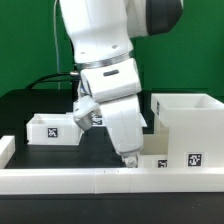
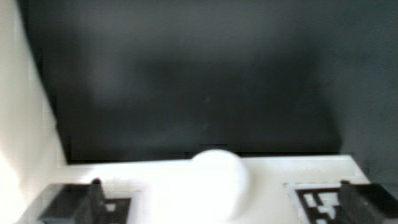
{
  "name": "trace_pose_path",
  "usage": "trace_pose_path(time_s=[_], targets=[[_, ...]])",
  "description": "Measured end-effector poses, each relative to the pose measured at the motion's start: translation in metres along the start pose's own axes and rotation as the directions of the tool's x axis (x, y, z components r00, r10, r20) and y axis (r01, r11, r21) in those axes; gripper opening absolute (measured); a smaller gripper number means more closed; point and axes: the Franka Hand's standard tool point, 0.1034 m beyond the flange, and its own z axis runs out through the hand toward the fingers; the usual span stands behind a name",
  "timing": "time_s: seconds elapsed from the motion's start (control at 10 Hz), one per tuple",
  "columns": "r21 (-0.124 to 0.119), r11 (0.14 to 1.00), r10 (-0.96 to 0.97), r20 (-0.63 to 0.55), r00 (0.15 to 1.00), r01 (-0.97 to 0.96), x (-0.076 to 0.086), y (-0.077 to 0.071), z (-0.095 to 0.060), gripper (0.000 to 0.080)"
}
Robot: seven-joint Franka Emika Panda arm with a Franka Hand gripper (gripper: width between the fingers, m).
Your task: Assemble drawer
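My gripper hangs low over the black table, just to the exterior view's left of a low white drawer tray with marker tags. In the wrist view the gripper is open, with its dark fingers set wide apart. A white part with a rounded knob lies between them; I cannot tell whether the fingers touch it. The tall white drawer housing stands at the exterior view's right. A second small white drawer tray sits at the left.
A long white rail runs along the front edge of the table. A white strip borders the black table surface in the wrist view. Black cables lie at the back left.
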Motion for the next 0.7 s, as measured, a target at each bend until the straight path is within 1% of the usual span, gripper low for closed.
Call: trace_pose_path(time_s=[0.1,0.2,0.5,0.7], targets=[[0.001,1.000,-0.006,-0.002,1.000,0.006,0.008,0.001,0.001,0.0649],[0.005,1.000,0.009,-0.002,1.000,-0.009,0.012,0.001,0.002,0.0649],[0.008,1.000,0.019,-0.002,1.000,-0.019,0.010,-0.001,0.003,0.0649],[0.021,1.000,0.014,-0.002,1.000,-0.014,0.021,-0.002,0.012,0.0649]])
